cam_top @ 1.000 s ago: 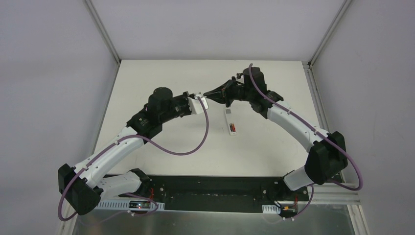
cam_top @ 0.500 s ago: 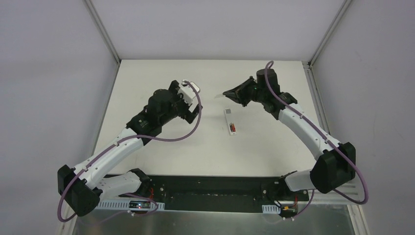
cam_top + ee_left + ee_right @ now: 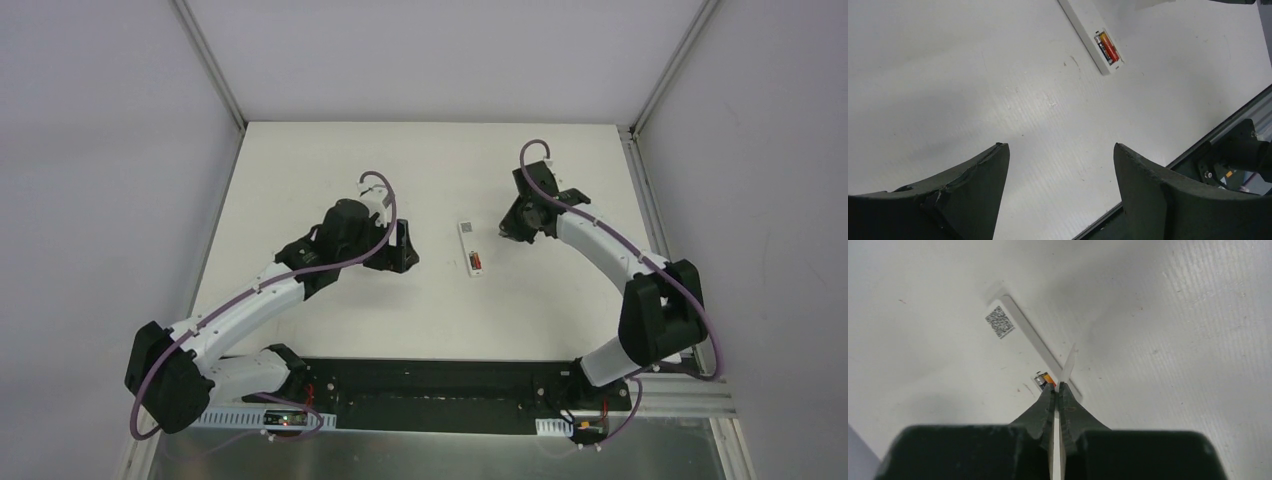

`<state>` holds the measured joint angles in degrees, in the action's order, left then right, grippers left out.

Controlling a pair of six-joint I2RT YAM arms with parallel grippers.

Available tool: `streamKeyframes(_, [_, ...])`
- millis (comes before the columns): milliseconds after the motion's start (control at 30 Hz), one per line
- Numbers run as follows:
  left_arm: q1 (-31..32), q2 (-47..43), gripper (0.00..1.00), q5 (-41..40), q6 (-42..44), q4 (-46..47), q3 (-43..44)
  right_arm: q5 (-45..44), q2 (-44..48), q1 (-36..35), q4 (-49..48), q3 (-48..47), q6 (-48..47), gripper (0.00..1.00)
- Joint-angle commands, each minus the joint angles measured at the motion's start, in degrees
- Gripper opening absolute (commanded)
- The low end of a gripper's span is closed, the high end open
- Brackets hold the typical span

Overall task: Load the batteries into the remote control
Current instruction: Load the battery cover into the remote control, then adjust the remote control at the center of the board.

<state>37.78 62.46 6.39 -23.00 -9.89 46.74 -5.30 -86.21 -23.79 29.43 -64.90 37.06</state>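
Right claw (image 3: 1058,387) clenches the white cover (image 3: 1069,362); left claw (image 3: 1059,150) gapes empty. Best lay it flat over the remote control's (image 3: 1083,20) batteries (image 3: 1106,47).

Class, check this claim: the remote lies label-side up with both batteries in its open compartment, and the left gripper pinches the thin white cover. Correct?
Wrong arm: the right wrist view shows the right gripper pinching the thin white cover; the left gripper is open and empty. The remote and batteries are as stated.
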Motion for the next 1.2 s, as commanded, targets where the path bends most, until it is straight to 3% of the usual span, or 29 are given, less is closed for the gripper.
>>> streamKeyframes(0, [-0.5,2.1,0.77,4.1,-7.4,0.1,0.0,-1.5,-3.2,-0.9,0.7,-0.8,-6.2,0.0])
streamKeyframes(300, [-1.4,5.7,0.7,5.4,-10.1,0.2,0.3,6.3,-12.8,-4.5,-4.9,-5.2,-11.5,0.0])
streamKeyframes(833, [-4.0,8.1,0.63,4.1,-13.0,0.2,-3.3,17.1,-20.0,-13.3,-7.7,-10.3,-15.9,0.0])
streamKeyframes(1167, [-6.7,9.4,0.63,3.4,-14.5,0.0,-3.4,16.3,-17.4,-8.0,-8.2,-10.2,-14.5,0.0])
